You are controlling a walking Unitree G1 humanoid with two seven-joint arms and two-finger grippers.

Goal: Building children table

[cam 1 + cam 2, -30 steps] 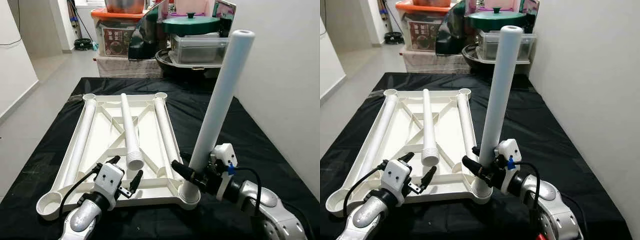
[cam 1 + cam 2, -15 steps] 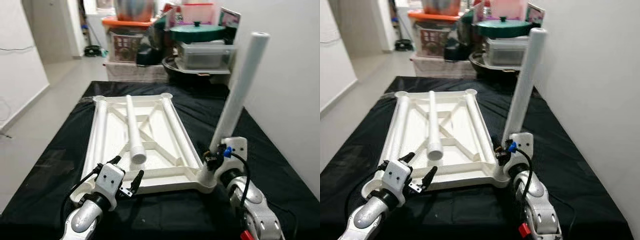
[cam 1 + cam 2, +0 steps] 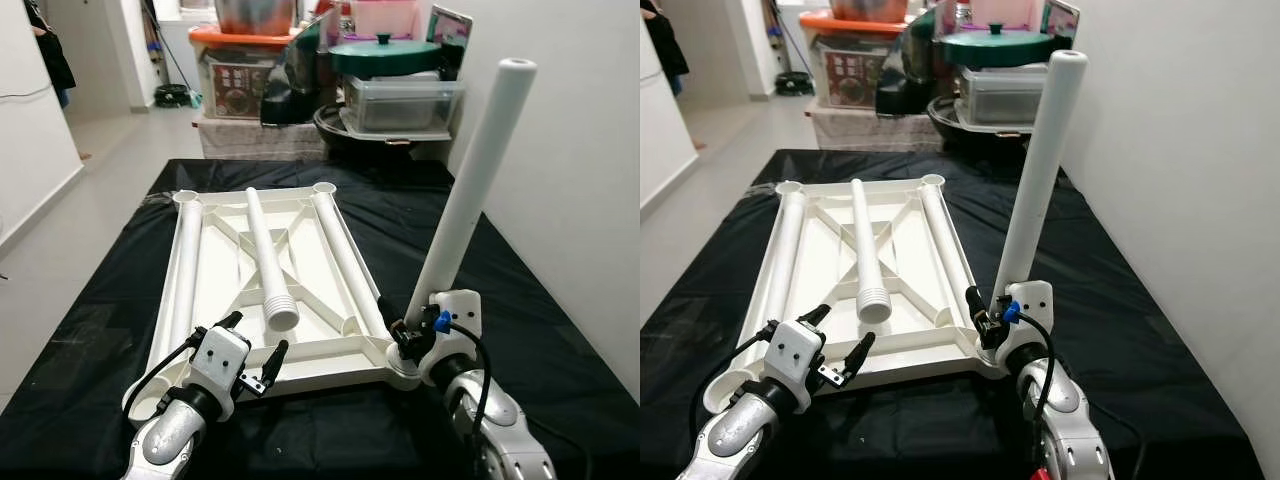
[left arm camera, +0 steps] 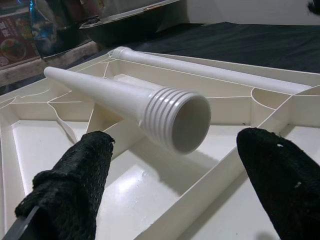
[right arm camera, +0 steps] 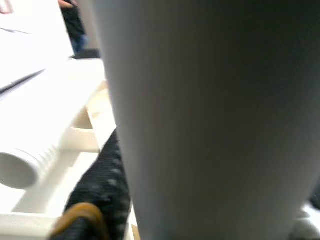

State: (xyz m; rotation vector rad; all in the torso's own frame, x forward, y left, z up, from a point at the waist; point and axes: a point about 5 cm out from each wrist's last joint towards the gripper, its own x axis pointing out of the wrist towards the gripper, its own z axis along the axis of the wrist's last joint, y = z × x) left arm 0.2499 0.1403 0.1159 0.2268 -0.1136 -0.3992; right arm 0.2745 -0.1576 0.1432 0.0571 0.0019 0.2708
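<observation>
Left eye view, near to far. Left gripper (image 3: pixel 250 352): fingers spread, hovering at the near edge of the white tabletop frame (image 3: pixel 215 275). Right gripper (image 3: pixel 408 335): fingers clamped on the upright table leg (image 3: pixel 470 190) at the frame's near right corner socket. Loose threaded leg (image 3: pixel 268 262): lying on the frame's middle. Black cloth (image 3: pixel 500 290): under the frame. Storage boxes (image 3: pixel 240 60): beyond the frame's far end.

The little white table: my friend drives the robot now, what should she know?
Right gripper is shut on the standing leg, seated tilted in the near right corner socket of the upside-down tabletop. Left gripper is open, empty, at the near edge facing the loose threaded leg. Two more legs lie along the sides. Done: one leg placed. Left: straighten it, fit the other three.
</observation>
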